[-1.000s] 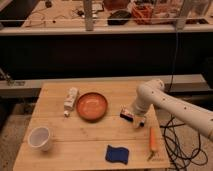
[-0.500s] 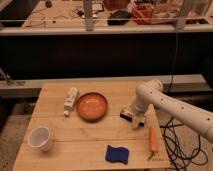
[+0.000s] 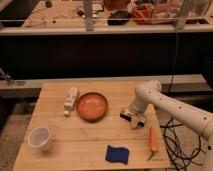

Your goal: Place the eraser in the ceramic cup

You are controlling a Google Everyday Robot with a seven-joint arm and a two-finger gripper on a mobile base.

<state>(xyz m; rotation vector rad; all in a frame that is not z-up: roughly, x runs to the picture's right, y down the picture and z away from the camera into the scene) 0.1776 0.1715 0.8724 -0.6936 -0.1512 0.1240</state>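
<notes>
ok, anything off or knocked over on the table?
Only the white bottle lies on its side, left of the bowl. The ceramic cup stands upright, nothing spilled. The gripper sits at the eraser, right of the bowl.

I'm watching a robotics lab: behind the wooden table (image 3: 75,137) runs a cable-strewn workbench (image 3: 60,21) with bins (image 3: 150,12); the gripper (image 3: 134,120) hangs low over that table.

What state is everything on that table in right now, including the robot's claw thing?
gripper: open, lowered over the eraser.
eraser: lying flat under the gripper, not lifted.
ceramic cup: upright, looks empty.
orange bowl: upright, empty.
white bottle-like block: lying on its side beside the bowl.
blue sponge: lying flat near the front edge.
carrot: lying flat, untouched.
</notes>
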